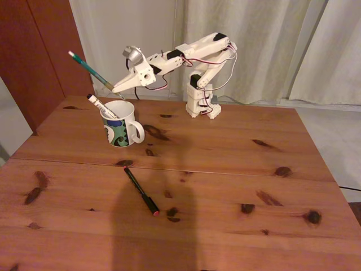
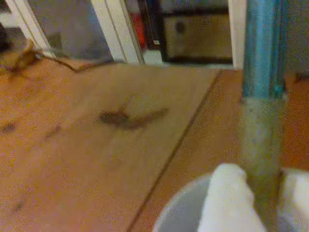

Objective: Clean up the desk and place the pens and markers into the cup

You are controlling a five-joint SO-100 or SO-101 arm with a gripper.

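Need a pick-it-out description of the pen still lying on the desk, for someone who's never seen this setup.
In the fixed view, start at the white mug with the swirl pattern on the wooden desk. Just past the seam toward the camera, a thin black pen lies flat and alone. Its red tip sets it apart from the white marker in the mug and the teal pen in the gripper.

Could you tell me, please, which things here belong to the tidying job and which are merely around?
Job:
- mug
- white marker, in the mug
- teal pen, held in the gripper fingers above the mug
- black pen, lying on the desk

Merely around:
- curtains
- wooden door
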